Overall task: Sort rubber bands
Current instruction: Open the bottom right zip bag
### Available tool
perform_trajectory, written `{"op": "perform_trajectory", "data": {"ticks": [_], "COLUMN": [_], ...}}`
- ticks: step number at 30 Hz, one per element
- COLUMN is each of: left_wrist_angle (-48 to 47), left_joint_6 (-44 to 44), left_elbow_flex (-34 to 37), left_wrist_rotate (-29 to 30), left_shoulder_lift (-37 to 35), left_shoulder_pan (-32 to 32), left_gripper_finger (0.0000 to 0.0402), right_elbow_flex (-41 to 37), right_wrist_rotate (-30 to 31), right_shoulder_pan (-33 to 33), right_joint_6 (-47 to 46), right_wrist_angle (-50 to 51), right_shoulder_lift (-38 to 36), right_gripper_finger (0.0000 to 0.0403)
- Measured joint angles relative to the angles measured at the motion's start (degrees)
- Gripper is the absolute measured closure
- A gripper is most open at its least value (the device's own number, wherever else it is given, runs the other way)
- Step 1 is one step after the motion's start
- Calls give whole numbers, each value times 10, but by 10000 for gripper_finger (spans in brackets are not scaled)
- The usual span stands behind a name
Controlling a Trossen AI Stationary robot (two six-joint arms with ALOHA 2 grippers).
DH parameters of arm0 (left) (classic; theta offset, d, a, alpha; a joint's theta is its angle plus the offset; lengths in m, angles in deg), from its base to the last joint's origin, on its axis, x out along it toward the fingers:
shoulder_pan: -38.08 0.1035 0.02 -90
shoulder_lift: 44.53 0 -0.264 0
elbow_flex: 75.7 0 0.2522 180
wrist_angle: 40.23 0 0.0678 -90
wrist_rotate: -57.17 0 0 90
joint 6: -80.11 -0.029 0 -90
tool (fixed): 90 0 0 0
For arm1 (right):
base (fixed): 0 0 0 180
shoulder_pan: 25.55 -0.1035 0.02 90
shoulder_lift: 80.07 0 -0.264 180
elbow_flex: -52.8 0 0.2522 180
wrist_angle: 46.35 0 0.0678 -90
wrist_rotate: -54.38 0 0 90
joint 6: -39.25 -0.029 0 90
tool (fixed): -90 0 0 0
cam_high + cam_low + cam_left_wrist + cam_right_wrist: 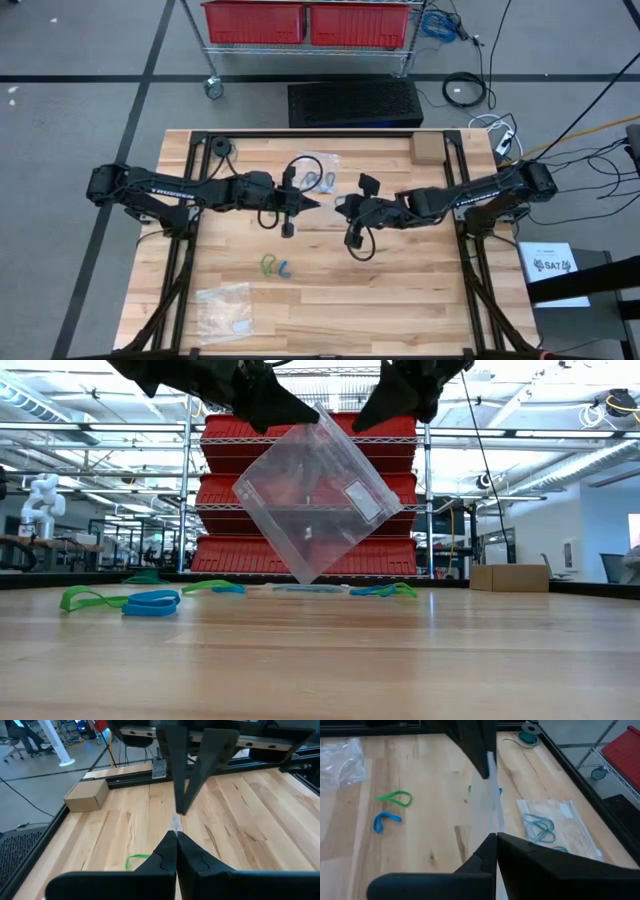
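above the middle of the pale wooden butcher-block desk [400, 300], my left end effector [312, 203] and my right end effector [345, 205] meet nearly tip to tip. both are closed, only the left one pinching an upper corner of a clear square plastic bag [318, 495], which hangs tilted between them with one corner pointing down, just above the desk surface. on the desk, nearer the front edge, a thin green rubber band [268, 264] lies just beside a thin blue rubber band [285, 269], both loose and flat. toward the far edge, a second flat clear bag [560, 825] rests on the wood and holds several teal rubber bands [540, 827]. a crumpled clear bag [225, 308] lies near the front left corner. a small brown cardboard box [427, 148] sits at the far right edge.
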Motion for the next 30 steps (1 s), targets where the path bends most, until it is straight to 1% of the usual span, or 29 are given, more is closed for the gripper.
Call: {"op": "perform_trajectory", "data": {"ticks": [5,7,12,14,19,23,28,30], "left_wrist_angle": [1,1,1,1,1,1,1,1], "left_joint_6": [0,0,0,0,0,0,0,0], "left_elbow_flex": [0,0,0,0,0,0,0,0], "left_wrist_rotate": [0,0,0,0,0,0,0,0], "left_shoulder_lift": [0,0,0,0,0,0,0,0], "left_shoulder_pan": [0,0,0,0,0,0,0,0], "left_gripper_finger": [402,402,402,402,402,402,402,402], "right_elbow_flex": [0,0,0,0,0,0,0,0], "right_wrist_rotate": [-7,-20,-22,-35,-38,-67,-65,-55], "right_shoulder_pan": [8,12,19,20,20,23,26,26], "right_joint_6": [2,3,8,12,19,31,35,35], "right_wrist_angle": [1,-2,-2,-6,-15,-38,-35,-37], "right_shoulder_lift": [5,5,5,5,8,20,29,29], "right_gripper_finger": [403,403,403,403,403,403,403,403]}}
